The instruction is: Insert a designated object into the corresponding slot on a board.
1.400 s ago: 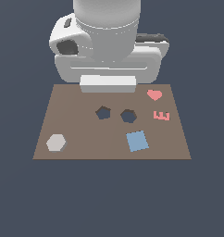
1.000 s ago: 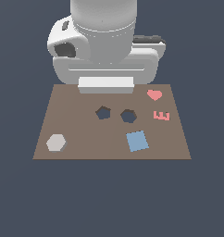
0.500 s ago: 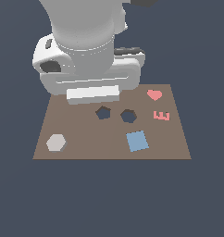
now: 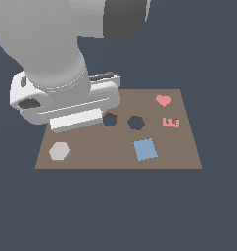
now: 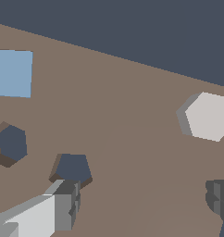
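The brown board (image 4: 115,152) is overhung at its far left by the arm. The gripper (image 5: 141,208) is seen spread apart, grasping nothing. The grey hexagonal block (image 4: 59,151) lies near the board's front-left corner, well apart from the six-sided slot (image 4: 135,122).

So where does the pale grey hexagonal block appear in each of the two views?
Exterior view: the grey hexagonal block lies on the board, near its front corner at the exterior view's left.
Wrist view: the same block lies flat on the board, untouched.
Shared landmark: the blue square.
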